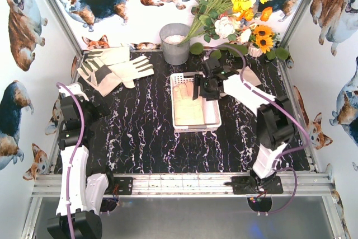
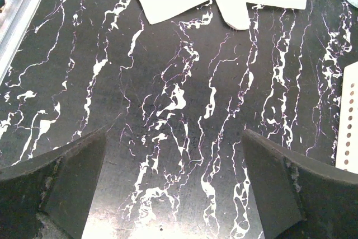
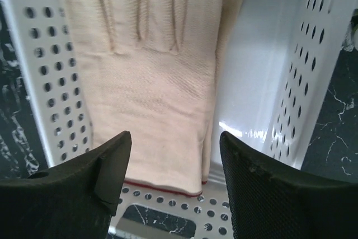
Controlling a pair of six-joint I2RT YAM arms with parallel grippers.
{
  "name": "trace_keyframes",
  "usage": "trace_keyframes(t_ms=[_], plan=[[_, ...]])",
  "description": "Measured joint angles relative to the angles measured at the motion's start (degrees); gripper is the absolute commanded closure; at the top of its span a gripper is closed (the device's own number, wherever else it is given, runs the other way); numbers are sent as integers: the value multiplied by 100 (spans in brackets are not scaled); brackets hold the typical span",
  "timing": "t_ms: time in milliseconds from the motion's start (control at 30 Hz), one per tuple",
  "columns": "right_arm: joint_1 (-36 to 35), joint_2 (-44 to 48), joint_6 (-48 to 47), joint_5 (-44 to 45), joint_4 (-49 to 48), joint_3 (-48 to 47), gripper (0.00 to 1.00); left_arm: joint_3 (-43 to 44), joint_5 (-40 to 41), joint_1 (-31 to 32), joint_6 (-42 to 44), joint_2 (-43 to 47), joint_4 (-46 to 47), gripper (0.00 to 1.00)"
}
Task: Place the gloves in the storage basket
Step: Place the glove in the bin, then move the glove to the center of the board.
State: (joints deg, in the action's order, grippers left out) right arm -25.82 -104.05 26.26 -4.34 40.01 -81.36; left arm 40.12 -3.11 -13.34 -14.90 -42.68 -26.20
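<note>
One glove lies in the basket; the rest wait at the far-left corner and to the right of the basket.

The dark marbled surface (image 1: 140,138) is mostly bare between the arms, giving open room to travel. The basket (image 1: 196,128) sits at its middle, with low perforated walls to clear on the way in. The bucket (image 1: 175,43) stands just to the right of the far-left gloves (image 1: 112,68), which overlap in a loose heap, so approach from the near side looks safer. They look light, limp and likely to drape, so a pinch at a wide cuff or a raised fold should hold best. The glove (image 3: 145,82) in the basket lies flat along its left side. The right gripper (image 3: 176,155) hangs over it, spread and pinching nothing. The left gripper (image 2: 173,155) is spread wide over bare surface, near the heap.
</note>
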Motion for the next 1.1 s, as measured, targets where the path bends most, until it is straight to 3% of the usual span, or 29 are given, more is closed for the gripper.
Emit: trace_keyframes(t_ms=[333,667,1100], plan=[[-44,1106,-92,-129,-264,374,30,20,238,0,-76,-155,-26,0],[334,3143,-376,22,-686,997,26,1298,396,-2,-761,-2920,415,19],[763,4070,-382,-407,-595,1659,25,3698,1410,-2,-1515,-5995,741,44]])
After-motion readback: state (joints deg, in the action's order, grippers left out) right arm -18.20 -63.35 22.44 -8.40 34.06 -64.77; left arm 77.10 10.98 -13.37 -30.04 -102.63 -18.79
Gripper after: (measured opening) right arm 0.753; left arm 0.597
